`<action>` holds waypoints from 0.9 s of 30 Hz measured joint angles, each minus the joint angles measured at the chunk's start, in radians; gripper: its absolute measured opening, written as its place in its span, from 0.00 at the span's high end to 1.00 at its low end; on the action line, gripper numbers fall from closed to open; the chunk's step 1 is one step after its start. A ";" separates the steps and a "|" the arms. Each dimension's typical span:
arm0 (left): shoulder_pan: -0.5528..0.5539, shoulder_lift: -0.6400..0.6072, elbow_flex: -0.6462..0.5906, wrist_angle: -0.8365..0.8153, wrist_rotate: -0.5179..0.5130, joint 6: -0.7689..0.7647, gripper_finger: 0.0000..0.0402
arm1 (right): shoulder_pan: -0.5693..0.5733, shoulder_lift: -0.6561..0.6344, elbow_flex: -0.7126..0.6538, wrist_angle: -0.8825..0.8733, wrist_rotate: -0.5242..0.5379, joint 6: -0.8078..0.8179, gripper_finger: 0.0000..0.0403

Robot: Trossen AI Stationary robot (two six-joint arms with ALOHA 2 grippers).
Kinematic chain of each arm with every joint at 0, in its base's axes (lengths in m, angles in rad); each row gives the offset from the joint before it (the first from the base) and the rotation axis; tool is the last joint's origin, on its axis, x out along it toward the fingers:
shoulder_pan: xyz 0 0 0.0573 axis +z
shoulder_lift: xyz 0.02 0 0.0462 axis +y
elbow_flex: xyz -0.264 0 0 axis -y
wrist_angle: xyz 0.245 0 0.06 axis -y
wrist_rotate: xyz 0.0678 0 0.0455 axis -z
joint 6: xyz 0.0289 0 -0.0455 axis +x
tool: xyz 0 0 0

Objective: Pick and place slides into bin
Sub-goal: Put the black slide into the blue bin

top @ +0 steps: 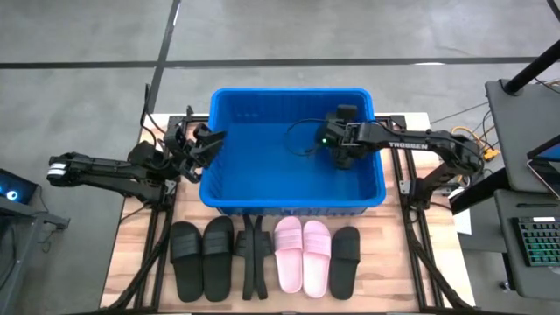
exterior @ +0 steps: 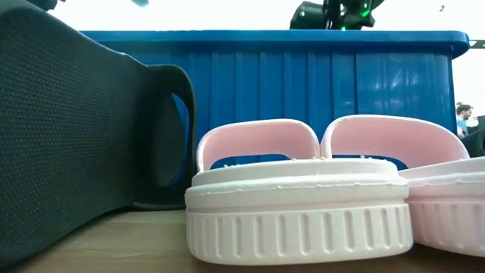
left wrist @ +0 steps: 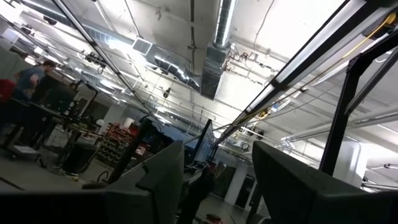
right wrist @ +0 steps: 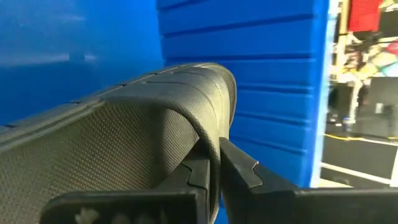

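Two arms at the blue bin (top: 293, 197). Right jaws (right wrist: 214, 163), inside the bin, are pinched tight on the strap of a black slide (right wrist: 124, 124), mostly cut off from view. Left jaws (top: 208, 143), outside the bin's wall, stand partly apart and empty. Several slides, including a pink pair (top: 303, 254), lie on the table (top: 394, 280) beyond both jaws; one black slide (top: 253, 255) is hard to make out.

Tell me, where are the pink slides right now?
The two pink slides lie side by side on the wooden table, just in front of the blue bin, between black slides.
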 joint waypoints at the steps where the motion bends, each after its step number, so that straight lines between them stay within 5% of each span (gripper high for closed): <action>1: 0.000 0.000 0.000 0.000 -0.007 0.000 0.56 | -0.009 0.004 -0.013 0.022 -0.004 -0.007 0.97; 27: 0.000 0.005 0.000 0.000 -0.080 0.002 0.56 | -0.164 0.156 -0.186 0.345 -0.062 -0.159 0.97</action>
